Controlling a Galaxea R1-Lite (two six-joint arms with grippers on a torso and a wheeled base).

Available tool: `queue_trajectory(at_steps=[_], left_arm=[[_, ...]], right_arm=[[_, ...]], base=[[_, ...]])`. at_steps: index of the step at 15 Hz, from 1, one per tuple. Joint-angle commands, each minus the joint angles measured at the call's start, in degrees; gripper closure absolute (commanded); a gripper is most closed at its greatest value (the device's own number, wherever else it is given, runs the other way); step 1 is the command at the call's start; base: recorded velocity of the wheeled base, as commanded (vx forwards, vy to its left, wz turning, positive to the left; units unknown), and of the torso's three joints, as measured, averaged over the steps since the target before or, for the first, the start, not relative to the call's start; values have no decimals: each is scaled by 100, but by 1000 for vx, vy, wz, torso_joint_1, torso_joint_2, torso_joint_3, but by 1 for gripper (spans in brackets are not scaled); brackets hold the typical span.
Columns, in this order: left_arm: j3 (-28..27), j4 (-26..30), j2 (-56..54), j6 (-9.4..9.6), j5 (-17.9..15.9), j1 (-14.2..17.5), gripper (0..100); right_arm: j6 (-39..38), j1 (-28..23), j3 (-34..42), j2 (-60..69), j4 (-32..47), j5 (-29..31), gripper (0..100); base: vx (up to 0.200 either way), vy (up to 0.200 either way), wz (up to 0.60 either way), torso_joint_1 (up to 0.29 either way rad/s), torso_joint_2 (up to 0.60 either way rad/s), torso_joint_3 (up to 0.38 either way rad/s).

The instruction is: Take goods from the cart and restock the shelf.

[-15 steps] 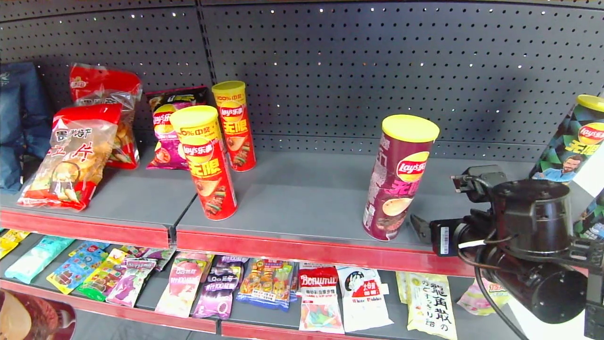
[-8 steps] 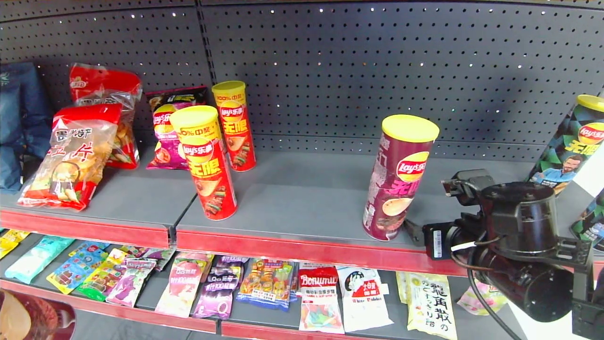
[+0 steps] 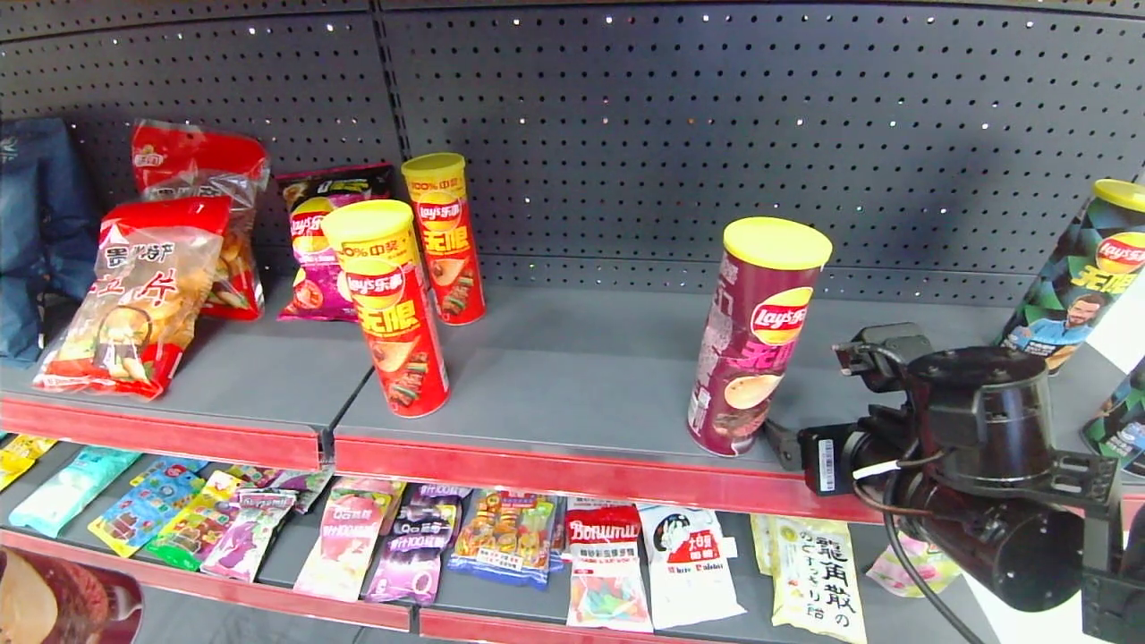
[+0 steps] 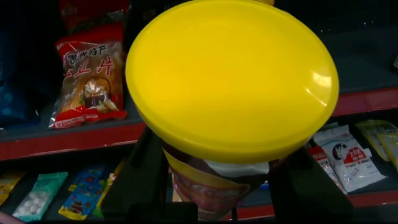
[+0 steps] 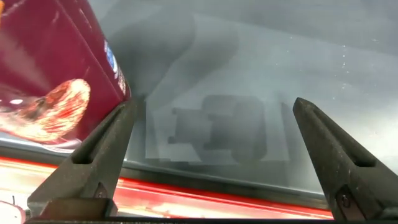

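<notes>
Head view: the right pincer (image 3: 780,444) sits low at the front edge of the upper shelf (image 3: 572,376), just beside the foot of the upright maroon can (image 3: 759,340). From this angle it may be touching the can, but that is hard to tell. Well off to the pincer's left on the same board stand two red cans (image 3: 394,309), one behind the other. Past them lie a purple chip bag (image 3: 313,259) and red snack bags (image 3: 134,295). To the pincer's right, a dark patterned can (image 3: 1087,268) leans at the shelf's end. Beneath the pincer, the lower shelf (image 3: 295,555) carries a row of flat sweet packets (image 3: 501,537).

Left wrist view: the left pincer (image 4: 217,186) is clamped on a yellow-lidded can (image 4: 231,74). Its dark fingers (image 4: 140,180) press the can's body on either side, just under the lid. Beyond the pincer, a red snack bag (image 4: 87,81) lies on a shelf with a red front strip, and packets (image 4: 345,155) lie on the level under it.

Right wrist view: the right pincer (image 5: 214,109) is spread wide, with only the bare grey shelf board between its fingers (image 5: 99,162). The maroon can (image 5: 50,81) stands outside that gap, right against the outer side of one finger. The shelf's red front lip (image 5: 217,199) runs close under the pincer.
</notes>
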State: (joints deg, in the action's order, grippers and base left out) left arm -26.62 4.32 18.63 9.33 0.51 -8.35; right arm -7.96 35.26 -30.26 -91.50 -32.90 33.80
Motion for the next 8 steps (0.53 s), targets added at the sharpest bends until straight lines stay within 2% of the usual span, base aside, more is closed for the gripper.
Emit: queue_trajectory(at_steps=[1, 8], left_arm=[[8, -1, 9, -1, 2, 0, 100], [26, -1, 18, -1, 2, 0, 100]], right_arm=[[5, 25, 2, 36, -6, -5, 0], [-4, 289, 64, 124, -6, 3, 0]], base=[[0, 0, 0, 0, 0, 0], [0, 0, 0, 0, 0, 0]])
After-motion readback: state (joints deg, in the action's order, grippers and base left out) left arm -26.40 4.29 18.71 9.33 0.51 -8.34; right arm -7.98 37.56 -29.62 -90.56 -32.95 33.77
